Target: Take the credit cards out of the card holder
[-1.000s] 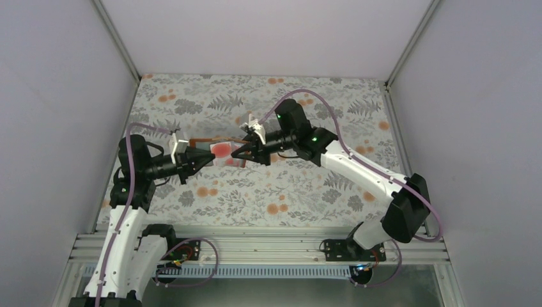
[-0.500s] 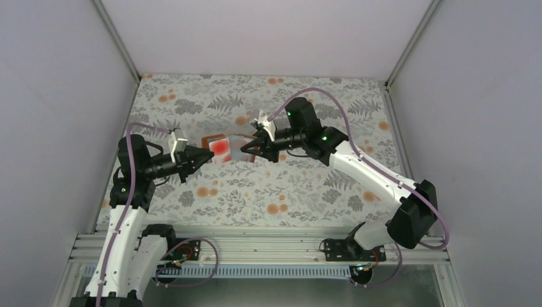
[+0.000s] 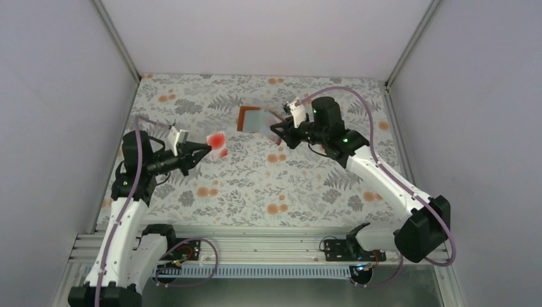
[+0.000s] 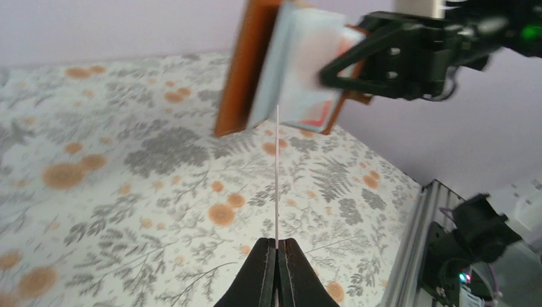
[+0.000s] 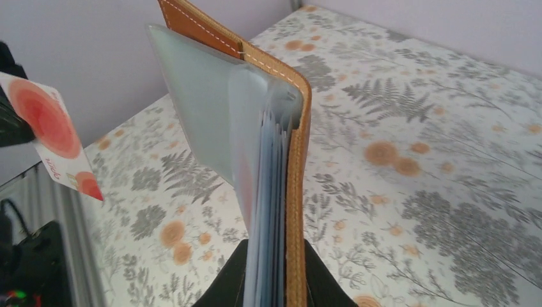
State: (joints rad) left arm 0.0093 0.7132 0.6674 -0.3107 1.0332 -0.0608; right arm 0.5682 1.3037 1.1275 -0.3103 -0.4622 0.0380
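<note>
My left gripper (image 3: pixel 204 150) is shut on a pale credit card with red round blotches (image 3: pixel 217 141), held in the air left of centre. The left wrist view shows that card edge-on (image 4: pixel 277 173) between my shut fingertips (image 4: pixel 277 243). My right gripper (image 3: pixel 280 133) is shut on the brown leather card holder (image 3: pixel 251 119), which hangs open above the table's far middle. In the right wrist view the holder's grey-blue sleeves (image 5: pixel 211 109) fan out from the leather cover (image 5: pixel 295 160), above my right gripper (image 5: pixel 275 259). The blotched card (image 5: pixel 54 134) shows at far left, apart from the holder. A reddish shape (image 4: pixel 316 118) shows through one sleeve.
The floral tablecloth (image 3: pixel 255 185) covers the table. Grey walls close the left, right and far sides. An aluminium rail (image 3: pixel 255 246) with both arm bases runs along the near edge.
The blotched card has slid out of the holder and stayed in my left gripper. My right gripper has carried the holder away to the right and toward the far side. The two grippers now stand apart.
</note>
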